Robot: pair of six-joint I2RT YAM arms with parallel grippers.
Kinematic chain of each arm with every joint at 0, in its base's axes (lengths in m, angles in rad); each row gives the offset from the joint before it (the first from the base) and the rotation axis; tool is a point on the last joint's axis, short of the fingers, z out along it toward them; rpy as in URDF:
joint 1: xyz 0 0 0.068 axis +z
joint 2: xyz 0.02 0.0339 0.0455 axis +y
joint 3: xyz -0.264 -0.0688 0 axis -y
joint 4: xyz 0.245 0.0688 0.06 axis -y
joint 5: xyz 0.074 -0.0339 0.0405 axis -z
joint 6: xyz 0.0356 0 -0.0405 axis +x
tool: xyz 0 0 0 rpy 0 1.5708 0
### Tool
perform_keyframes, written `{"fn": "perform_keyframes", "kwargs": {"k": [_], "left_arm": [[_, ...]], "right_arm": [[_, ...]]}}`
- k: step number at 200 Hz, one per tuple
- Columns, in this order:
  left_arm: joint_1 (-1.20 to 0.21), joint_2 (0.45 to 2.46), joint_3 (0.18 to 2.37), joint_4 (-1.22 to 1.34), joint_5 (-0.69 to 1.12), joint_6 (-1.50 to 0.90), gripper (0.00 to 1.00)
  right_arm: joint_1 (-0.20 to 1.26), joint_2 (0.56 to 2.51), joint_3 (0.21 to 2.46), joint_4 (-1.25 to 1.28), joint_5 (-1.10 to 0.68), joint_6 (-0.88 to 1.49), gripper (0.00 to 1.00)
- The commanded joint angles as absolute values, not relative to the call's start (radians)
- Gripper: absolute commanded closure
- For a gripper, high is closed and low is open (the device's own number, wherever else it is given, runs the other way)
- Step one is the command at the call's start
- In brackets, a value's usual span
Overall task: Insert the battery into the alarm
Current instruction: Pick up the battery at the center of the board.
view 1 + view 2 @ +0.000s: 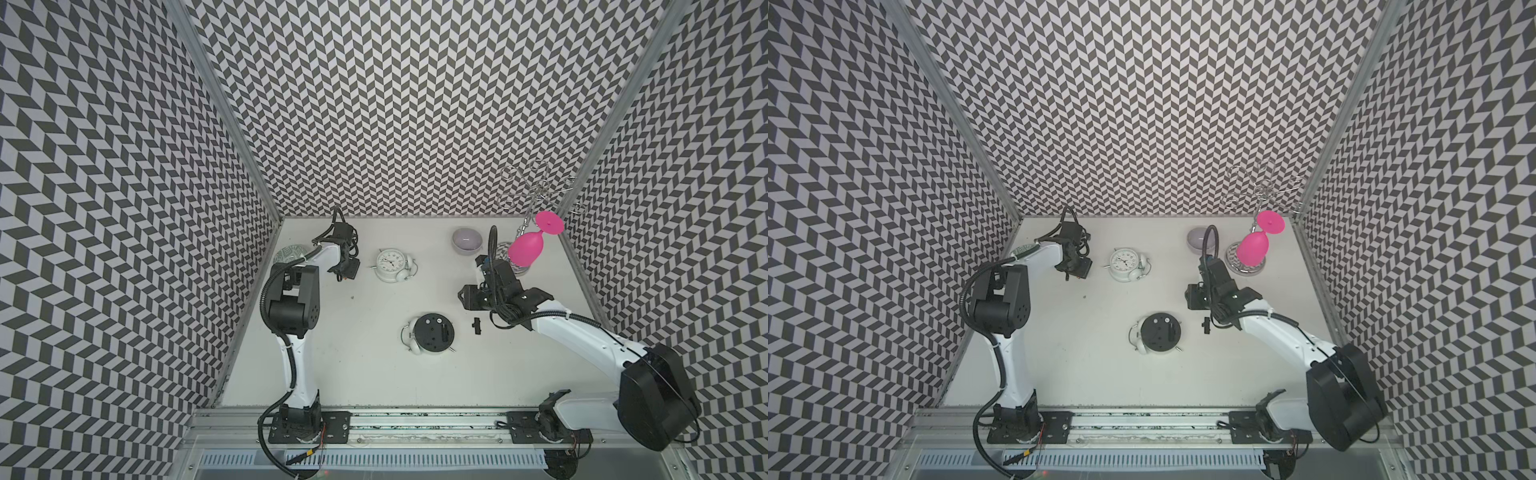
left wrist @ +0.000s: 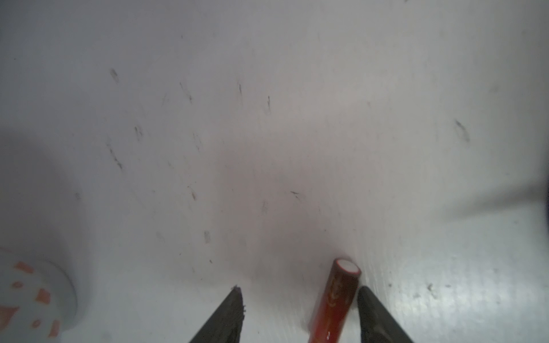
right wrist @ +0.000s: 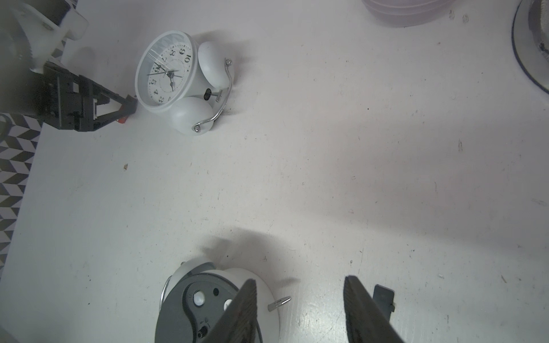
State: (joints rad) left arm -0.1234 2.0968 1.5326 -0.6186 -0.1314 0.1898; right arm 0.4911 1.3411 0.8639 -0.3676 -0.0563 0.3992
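Two alarms: one alarm lies face down near the middle of the surface with its black back up; the second alarm lies further back with its dial showing.
Battery: the red battery appears to lie on the surface between the left hand's fingers. It is just beside the dial-up alarm and well apart from the face-down one.
Left hand: the left hand is low at the surface with its jaws partway apart. The battery touches one finger and there is a clear gap to the other, so it is not clamped.
Right hand: the right hand hovers above the surface between the face-down alarm and the cover. Its jaws are moderately wide with nothing between them.
Cover: a small black piece lies flat near the face-down alarm, on the right arm's side.
Back corner: a pale bowl sits there, and a pink glass hangs upside down on a wire rack.
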Motion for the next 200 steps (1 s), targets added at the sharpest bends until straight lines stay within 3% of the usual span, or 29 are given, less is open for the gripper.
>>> {"fn": "perform_keyframes", "kwargs": {"k": [1, 24, 71, 166, 184, 200], "left_arm": [[-0.104, 2.127, 1.562, -0.668, -0.069, 0.202, 0.40], [-0.100, 2.141, 1.569, -0.687, -0.041, 0.206, 0.50], [-0.099, 2.135, 1.577, -0.747, -0.020, 0.194, 0.48], [-0.094, 2.178, 1.574, -0.738, -0.012, 0.164, 0.74], [-0.095, 2.167, 1.572, -0.732, -0.010, 0.143, 0.75], [-0.094, 2.145, 1.569, -0.720, 0.007, 0.123, 0.84]], "right_arm": [[0.486, 1.342, 0.882, -0.329, -0.048, 0.382, 0.52], [0.485, 1.354, 0.886, -0.337, -0.046, 0.383, 0.52], [0.482, 1.348, 0.889, -0.337, -0.041, 0.381, 0.53], [0.478, 1.344, 0.878, -0.333, -0.044, 0.379, 0.53], [0.476, 1.346, 0.879, -0.327, -0.054, 0.379, 0.54], [0.477, 1.348, 0.881, -0.324, -0.064, 0.379, 0.54]]}}
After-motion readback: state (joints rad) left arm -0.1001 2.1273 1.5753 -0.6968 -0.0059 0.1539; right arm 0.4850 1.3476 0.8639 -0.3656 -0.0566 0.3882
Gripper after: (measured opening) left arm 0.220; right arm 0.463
